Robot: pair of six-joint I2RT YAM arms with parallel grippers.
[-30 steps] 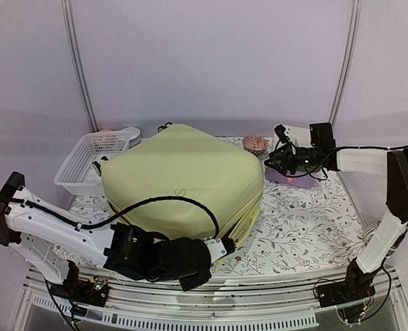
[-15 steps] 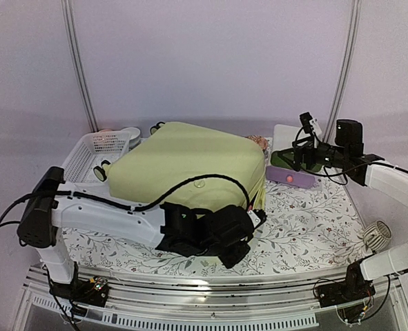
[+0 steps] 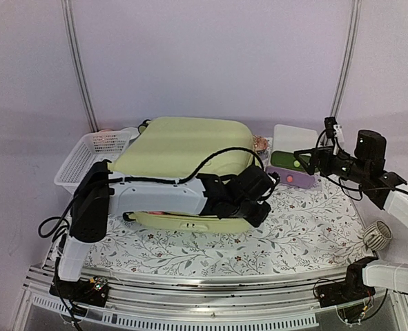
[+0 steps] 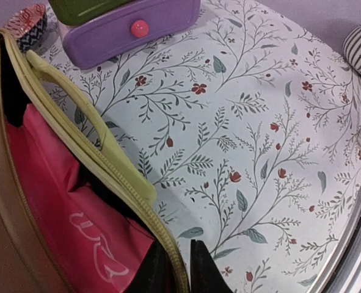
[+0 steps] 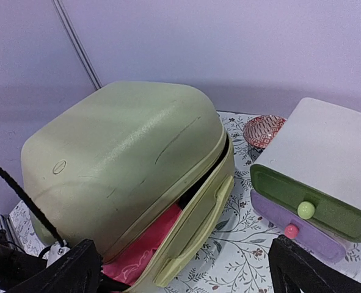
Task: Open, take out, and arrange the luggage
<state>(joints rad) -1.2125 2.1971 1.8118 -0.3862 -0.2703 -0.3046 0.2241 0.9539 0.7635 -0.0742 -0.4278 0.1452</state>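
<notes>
The opening step is in hand: the luggage (image 3: 183, 145) lies at the middle of the counter (image 3: 307, 221), its lid ajar, with the gap facing 4 o'clock in the overhead view. A pink bag (image 4: 64, 201) shows through the slit. The left arm reaches across the front of the case. Its hand (image 4: 179, 271) is clenched on the zipped rim at the near right corner, with a dark finger on either side of the zipper edge. The right hand (image 5: 189, 271) is released, fingers spread wide and grasping nothing. It hangs above the counter at the case's 3 o'clock, near the drawer box (image 3: 295, 136). A white basket (image 3: 86, 162) waits at 9 o'clock. The lid is probably not yet high enough to reach inside. The next move likely calls for swinging it further up and back towards 11 o'clock, while the free right hand either steadies the lid or goes in for the pink bag.
</notes>
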